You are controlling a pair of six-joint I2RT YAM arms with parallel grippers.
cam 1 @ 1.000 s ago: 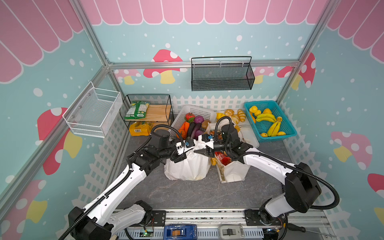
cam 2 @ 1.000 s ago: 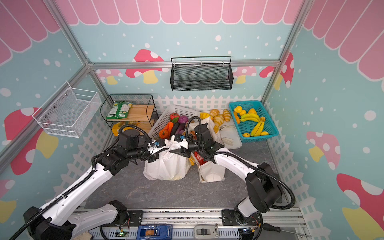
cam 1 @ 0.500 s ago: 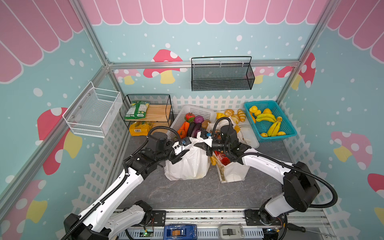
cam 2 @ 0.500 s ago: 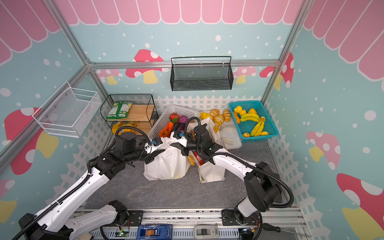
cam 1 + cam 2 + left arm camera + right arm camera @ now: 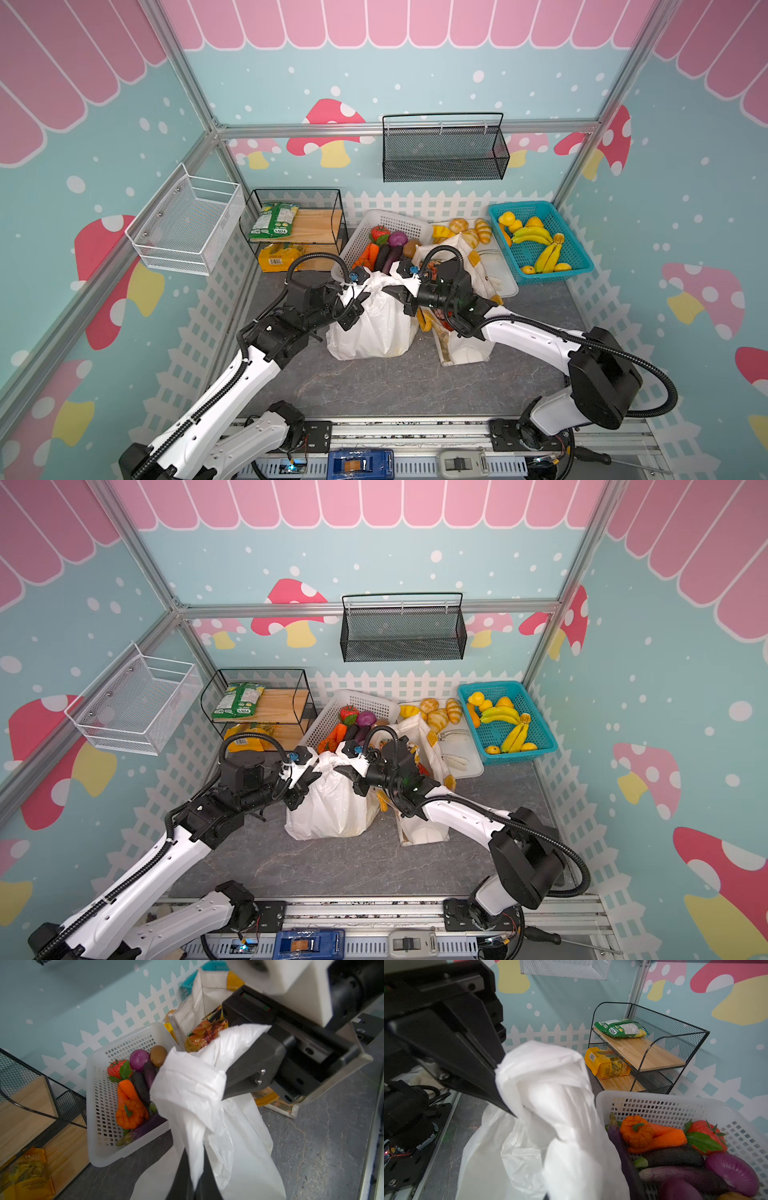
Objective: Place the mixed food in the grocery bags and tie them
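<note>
Both just re-clamped, my left tool point(image 5: 360, 296) and right tool point(image 5: 397, 291) are each gripping a handle of the white carrier bag point(image 5: 374, 332), tightening its knot point(image 5: 187, 1088); it is sitting on the worktop point(image 5: 374, 386) beside the canvas tote point(image 5: 465, 353).

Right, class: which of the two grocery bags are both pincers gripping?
The white plastic carrier bag, beside the cream canvas tote. The left pincer and right pincer are each shut on its twisted handles; the tote stands open, ungripped.
</note>
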